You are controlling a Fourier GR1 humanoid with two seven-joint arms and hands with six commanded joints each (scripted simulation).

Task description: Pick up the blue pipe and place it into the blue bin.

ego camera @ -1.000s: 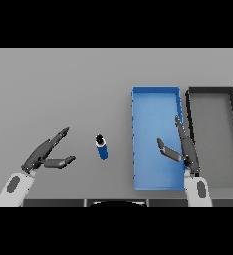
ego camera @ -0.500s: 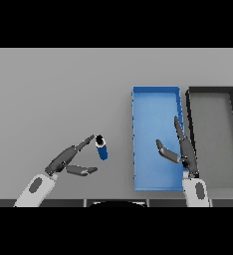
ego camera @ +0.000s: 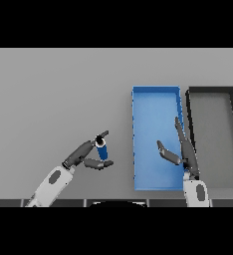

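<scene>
While my left hand (ego camera: 87, 155) brackets the upright blue pipe (ego camera: 102, 148) with fingers open, the blue bin (ego camera: 155, 99) lies to its right

Left hand (ego camera: 86, 155) low left of centre, fingers and thumb spread apart, right hand (ego camera: 184, 151) lower right, fingers straight, thumb out

The grey table (ego camera: 54, 94) bears a blue pipe (ego camera: 102, 149), blue bin (ego camera: 156, 184) and black bin (ego camera: 190, 107).
</scene>
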